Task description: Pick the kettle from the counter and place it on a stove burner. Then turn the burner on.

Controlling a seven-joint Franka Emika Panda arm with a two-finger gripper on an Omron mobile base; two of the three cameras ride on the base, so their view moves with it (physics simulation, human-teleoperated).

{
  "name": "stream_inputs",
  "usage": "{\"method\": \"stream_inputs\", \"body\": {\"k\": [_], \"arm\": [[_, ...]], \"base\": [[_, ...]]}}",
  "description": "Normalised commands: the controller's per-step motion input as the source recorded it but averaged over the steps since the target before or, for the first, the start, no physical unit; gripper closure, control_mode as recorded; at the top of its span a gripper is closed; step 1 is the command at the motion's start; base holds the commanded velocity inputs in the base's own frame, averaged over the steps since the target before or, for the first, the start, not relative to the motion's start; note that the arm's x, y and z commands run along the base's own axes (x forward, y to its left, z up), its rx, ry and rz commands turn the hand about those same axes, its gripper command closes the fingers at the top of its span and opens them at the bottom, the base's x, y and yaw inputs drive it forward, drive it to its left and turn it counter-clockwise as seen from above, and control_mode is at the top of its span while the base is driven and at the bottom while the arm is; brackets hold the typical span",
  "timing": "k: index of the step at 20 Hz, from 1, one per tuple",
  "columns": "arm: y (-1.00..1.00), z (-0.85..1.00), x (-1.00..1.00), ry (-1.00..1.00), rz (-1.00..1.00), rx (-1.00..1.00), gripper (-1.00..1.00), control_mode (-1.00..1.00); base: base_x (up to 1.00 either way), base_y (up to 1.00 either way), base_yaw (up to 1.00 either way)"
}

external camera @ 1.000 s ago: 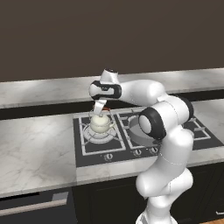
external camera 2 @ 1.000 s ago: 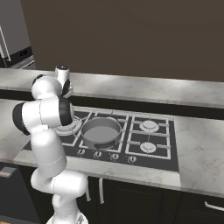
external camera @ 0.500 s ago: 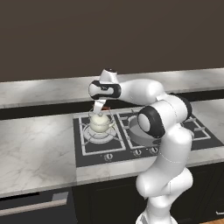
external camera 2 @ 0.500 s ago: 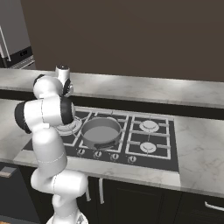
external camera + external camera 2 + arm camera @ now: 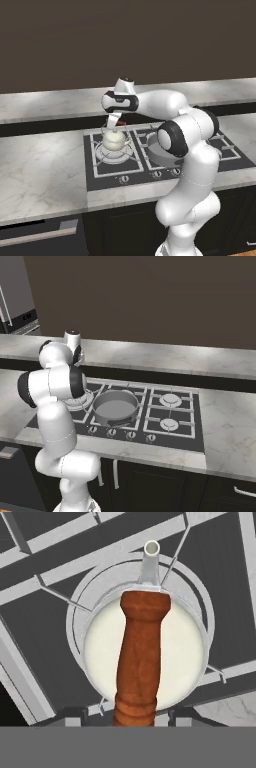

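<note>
The cream-white kettle (image 5: 114, 140) sits upright on the front left stove burner (image 5: 102, 155) of the black cooktop, spout pointing to the right. From the hand view I look straight down on the kettle (image 5: 175, 652), with its reddish-brown handle bar (image 5: 142, 647) running up the middle and the burner (image 5: 75, 614) ringing it. My gripper (image 5: 114, 121) hangs just above the handle. The gripper (image 5: 134, 714) stands open, one fingertip on each side of the bar with a small gap to it.
A wide grey pan (image 5: 116, 406) rests on the burner to the right of the kettle. A row of small knobs (image 5: 122, 178) lines the cooktop's front edge. The marble counter (image 5: 40, 170) stretches to the left, and a dark wall rises behind.
</note>
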Motion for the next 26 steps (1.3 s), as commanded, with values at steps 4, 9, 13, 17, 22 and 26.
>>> {"method": "stream_inputs", "body": {"k": [4,9,13,17,22,26], "arm": [[0.01,0.00,-0.02,0.01,-0.05,0.00,-1.00,-1.00],[0.05,0.00,-0.12,0.00,-0.03,0.00,-1.00,-1.00],[0.14,0.00,-0.07,0.00,-0.02,0.00,-1.00,-1.00],[0.10,0.03,-0.02,0.00,-0.02,0.00,-1.00,-1.00],[0.00,0.29,-0.01,-0.01,-0.04,0.00,-1.00,-1.00],[0.00,0.47,-0.08,-0.04,-0.03,0.00,-1.00,-1.00]], "base": [[0.00,0.00,0.00],[0.00,0.00,0.00],[0.00,0.00,0.00],[0.00,0.00,0.00],[0.00,0.00,0.00],[0.00,0.00,0.00]]}}
